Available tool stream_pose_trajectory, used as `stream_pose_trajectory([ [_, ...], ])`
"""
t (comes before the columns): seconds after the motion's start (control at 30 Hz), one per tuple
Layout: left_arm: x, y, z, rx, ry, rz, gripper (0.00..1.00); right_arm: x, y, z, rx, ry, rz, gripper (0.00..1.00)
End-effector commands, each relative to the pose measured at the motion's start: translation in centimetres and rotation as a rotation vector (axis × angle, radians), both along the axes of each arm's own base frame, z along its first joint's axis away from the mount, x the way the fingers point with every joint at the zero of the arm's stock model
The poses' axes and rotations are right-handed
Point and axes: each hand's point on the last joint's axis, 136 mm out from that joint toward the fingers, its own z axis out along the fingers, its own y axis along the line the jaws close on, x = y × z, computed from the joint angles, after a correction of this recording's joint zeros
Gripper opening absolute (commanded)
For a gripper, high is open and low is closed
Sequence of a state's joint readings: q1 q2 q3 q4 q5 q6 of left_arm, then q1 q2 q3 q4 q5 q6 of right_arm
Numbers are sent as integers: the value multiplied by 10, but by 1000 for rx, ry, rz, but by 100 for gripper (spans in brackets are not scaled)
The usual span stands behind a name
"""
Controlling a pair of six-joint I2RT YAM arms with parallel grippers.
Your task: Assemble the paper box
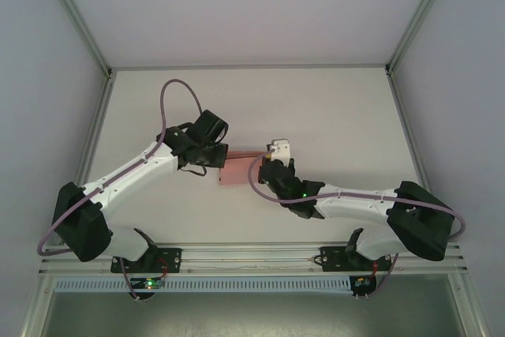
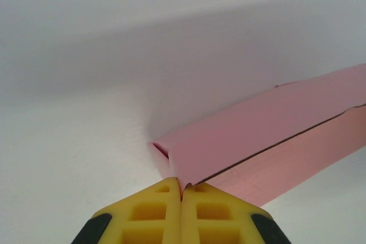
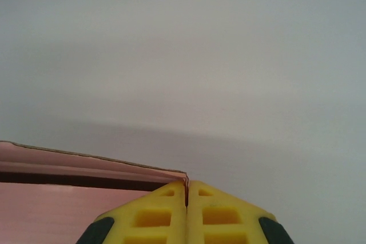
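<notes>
From above, the paper box [image 1: 234, 171] is mostly in view, with only its ends covered. Both wrists close over it from either side, leaving a pink patch between them, but how far it is folded is hard to make out there.

The left gripper [image 2: 182, 191] has its yellow fingers pressed together on a corner of the card. From the tips the card runs up and to their right until the frame edge cuts it off, and a dark seam divides its two panels. The right gripper [image 3: 187, 190] is likewise pinched shut, on the thin top edge of a pink wall. The box stretches to the left of its fingers and is cut off at the frame's left and bottom edges, and a shadowed slot under that edge hides the inside.

Ahead and to the right of the right fingers, the white table [image 3: 257, 84] lies open as far as its far edge. Ahead and to the left of the left fingers there is open surface too.
</notes>
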State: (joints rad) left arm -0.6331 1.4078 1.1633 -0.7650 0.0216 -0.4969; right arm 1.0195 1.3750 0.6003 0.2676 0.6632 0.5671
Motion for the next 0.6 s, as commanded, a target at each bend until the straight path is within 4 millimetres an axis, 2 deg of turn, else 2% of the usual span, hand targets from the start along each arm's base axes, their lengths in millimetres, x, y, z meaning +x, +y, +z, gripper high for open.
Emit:
stream_pose_trajectory([
  [0.0, 6, -9, 15, -74, 37, 94, 0, -24, -5, -51, -157, 138, 56, 0],
  [0.13, 9, -11, 11, -127, 66, 130, 0, -26, -4, -54, -176, 136, 59, 0],
  [0.27, 14, -4, 14, -190, 93, 210, 0, -29, -1, -58, -210, 127, 71, 0],
  [0.4, 15, -9, 14, -311, 141, 241, 0, -30, 0, -63, -228, 131, 76, 0],
  [0.57, 12, 1, 4, -262, 149, 254, 0, -31, 0, -64, -225, 132, 78, 0],
])
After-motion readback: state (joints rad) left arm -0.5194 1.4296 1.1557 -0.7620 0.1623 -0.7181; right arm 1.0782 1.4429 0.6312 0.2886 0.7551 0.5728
